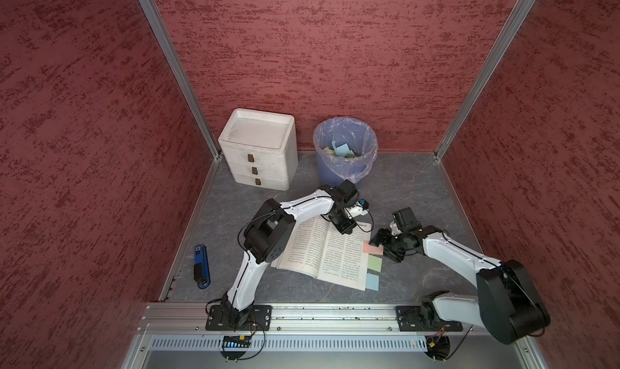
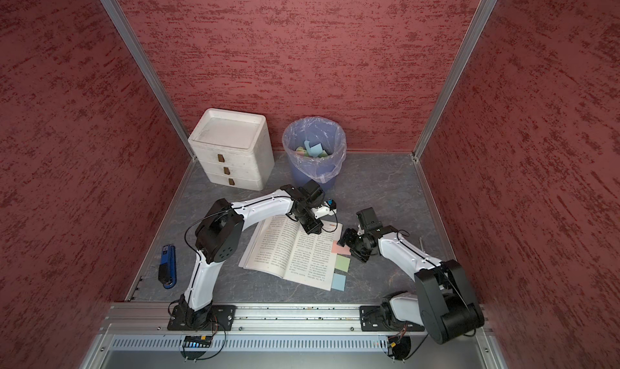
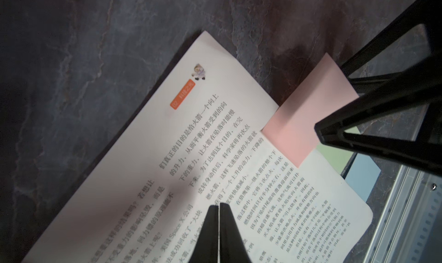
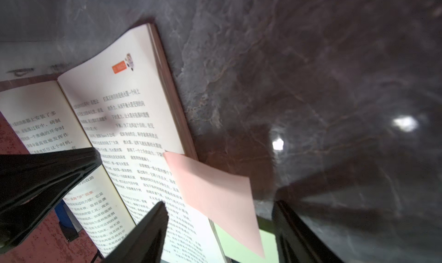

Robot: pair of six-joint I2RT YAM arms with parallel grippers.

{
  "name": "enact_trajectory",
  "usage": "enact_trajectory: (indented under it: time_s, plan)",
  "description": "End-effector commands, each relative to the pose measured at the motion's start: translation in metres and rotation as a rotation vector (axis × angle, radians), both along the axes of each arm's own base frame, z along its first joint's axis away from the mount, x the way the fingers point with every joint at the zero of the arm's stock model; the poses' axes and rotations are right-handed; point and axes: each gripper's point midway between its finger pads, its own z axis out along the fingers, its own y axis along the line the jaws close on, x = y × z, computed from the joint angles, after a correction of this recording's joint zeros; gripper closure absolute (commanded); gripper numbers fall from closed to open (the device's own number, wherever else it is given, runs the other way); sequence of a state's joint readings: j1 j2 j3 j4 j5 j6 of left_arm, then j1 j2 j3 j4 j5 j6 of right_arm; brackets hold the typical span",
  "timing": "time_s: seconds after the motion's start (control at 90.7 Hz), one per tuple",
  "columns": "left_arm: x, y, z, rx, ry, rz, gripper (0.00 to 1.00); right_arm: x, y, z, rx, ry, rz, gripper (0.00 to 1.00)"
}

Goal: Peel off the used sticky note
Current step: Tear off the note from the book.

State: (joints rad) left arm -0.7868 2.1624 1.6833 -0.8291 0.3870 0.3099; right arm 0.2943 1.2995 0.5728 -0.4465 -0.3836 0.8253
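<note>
Right of centre in both top views, the pink note (image 1: 371,246) (image 2: 339,248) juts from the outer margin of the book's (image 1: 315,250) right-hand page. It is the topmost of three: a green note (image 1: 375,264) and a blue note (image 1: 372,281) sit below it in the frame. The pink note is plain pale pink and oblong, with its long axis running left to right, out from the page. Its stuck edge lies on the page, and its free edge points toward the frame's right, out over the desk (image 1: 419,189).

The right wrist view shows the free part seemingly raised above the green note. It lies between the right jaws, which stand open on either side of it. Whether either finger touches the paper is hard to tell, and from above the right jaws cover the note's outer edge.

The left jaws are closed, tips together on the printed page, in the left wrist view.
</note>
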Motion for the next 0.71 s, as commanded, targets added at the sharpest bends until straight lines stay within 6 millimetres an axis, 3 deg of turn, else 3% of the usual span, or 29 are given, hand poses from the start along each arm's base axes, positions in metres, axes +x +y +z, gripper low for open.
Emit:
enact_trajectory:
  time_s: [0.0, 0.11, 0.231, 0.694]
  plan:
    - [0.005, -0.012, 0.002, -0.017, -0.009, -0.002, 0.93, 0.019, 0.008, 0.011, 0.053, -0.095, 0.016, 0.36]
    - [0.009, -0.018, -0.004, -0.004, -0.008, -0.008, 0.93, 0.021, 0.012, 0.019, 0.073, -0.121, 0.036, 0.46]
    - [0.014, -0.025, -0.009, -0.001, -0.016, -0.017, 0.94, 0.02, 0.01, 0.024, 0.062, -0.133, 0.053, 0.5]
    - [0.015, -0.061, -0.021, 0.005, -0.014, -0.068, 0.94, 0.01, -0.01, 0.021, -0.059, -0.128, 0.06, 0.74]
